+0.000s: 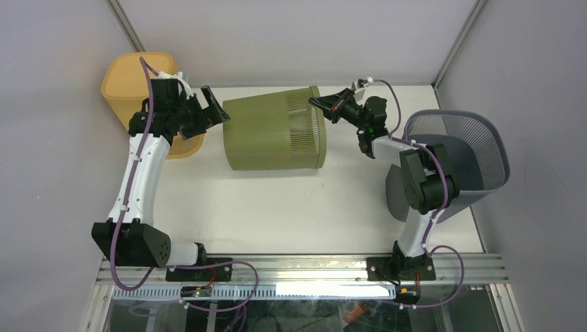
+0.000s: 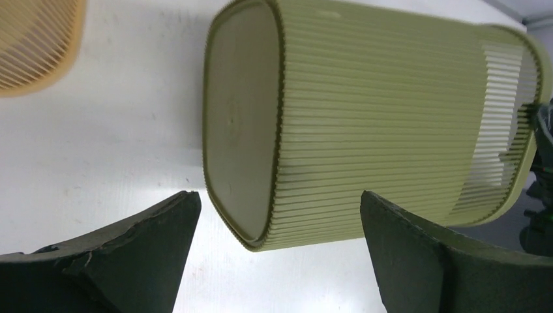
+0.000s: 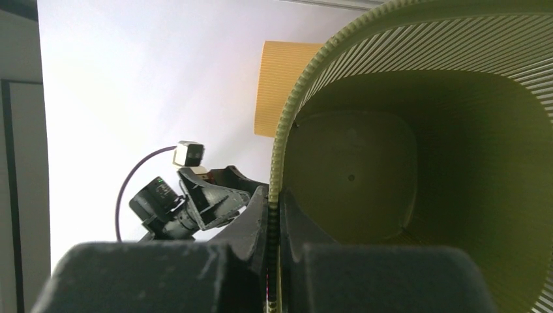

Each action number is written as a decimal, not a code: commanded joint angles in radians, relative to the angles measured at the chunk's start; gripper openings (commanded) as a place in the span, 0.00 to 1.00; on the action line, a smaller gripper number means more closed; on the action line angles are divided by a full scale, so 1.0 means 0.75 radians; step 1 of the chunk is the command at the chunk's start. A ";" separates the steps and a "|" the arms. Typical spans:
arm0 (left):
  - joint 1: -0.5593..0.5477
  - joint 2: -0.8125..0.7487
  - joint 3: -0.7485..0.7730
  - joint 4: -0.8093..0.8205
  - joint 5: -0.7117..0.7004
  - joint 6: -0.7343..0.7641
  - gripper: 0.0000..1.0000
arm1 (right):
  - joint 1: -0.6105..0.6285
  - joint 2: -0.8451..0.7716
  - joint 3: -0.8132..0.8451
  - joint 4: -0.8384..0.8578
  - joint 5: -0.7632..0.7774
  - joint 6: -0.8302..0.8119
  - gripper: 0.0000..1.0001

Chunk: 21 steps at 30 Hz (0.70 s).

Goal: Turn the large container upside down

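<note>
Large container point(image 1: 273, 131) — rim in right claw point(image 1: 318, 103)

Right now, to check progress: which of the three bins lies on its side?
The olive-green ribbed bin mid-table, mouth toward the right gripper, whose jaws pinch its rim. The yellow bin and grey mesh bin flank it.

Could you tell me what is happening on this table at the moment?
Two arms are working on the green ribbed container, which lies on its side on the white table, neither upright nor yet inverted. The right pincer is shut on its rim at the open end. The left pincer is open, facing the closed base without gripping it. A yellow bin and a grey mesh bin sit off to the sides.
</note>
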 commanded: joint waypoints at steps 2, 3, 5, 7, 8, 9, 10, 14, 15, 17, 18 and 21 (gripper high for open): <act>0.019 0.057 -0.076 0.086 0.360 -0.004 0.99 | -0.013 0.020 0.002 0.104 -0.022 0.026 0.00; 0.020 0.061 -0.088 0.107 0.406 -0.010 0.99 | -0.014 0.021 0.003 0.105 -0.026 0.027 0.00; 0.024 0.054 -0.120 0.164 0.478 -0.043 0.98 | -0.014 0.021 -0.001 0.100 -0.028 0.023 0.00; 0.028 0.042 -0.135 0.225 0.557 -0.087 0.96 | -0.016 0.019 -0.009 0.093 -0.030 0.017 0.00; 0.029 0.038 -0.135 0.262 0.591 -0.107 0.96 | -0.019 0.019 -0.013 0.090 -0.029 0.016 0.00; 0.031 0.034 -0.137 0.290 0.625 -0.126 0.96 | -0.020 0.020 -0.019 0.091 -0.028 0.017 0.00; 0.032 0.034 -0.135 0.310 0.650 -0.148 0.95 | -0.020 0.022 -0.022 0.094 -0.028 0.018 0.00; 0.040 0.028 -0.112 0.394 0.738 -0.228 0.95 | -0.020 0.039 -0.028 0.115 -0.034 0.030 0.00; 0.040 0.023 -0.104 0.415 0.755 -0.247 0.95 | -0.020 0.044 -0.027 0.129 -0.040 0.033 0.00; 0.041 0.021 -0.081 0.460 0.788 -0.284 0.95 | -0.018 0.044 -0.016 0.130 -0.050 0.027 0.00; 0.042 0.024 -0.068 0.480 0.799 -0.303 0.95 | -0.019 0.045 -0.006 0.119 -0.063 0.018 0.00; 0.041 0.034 -0.043 0.560 0.838 -0.368 0.95 | -0.017 0.048 0.013 0.093 -0.068 0.007 0.00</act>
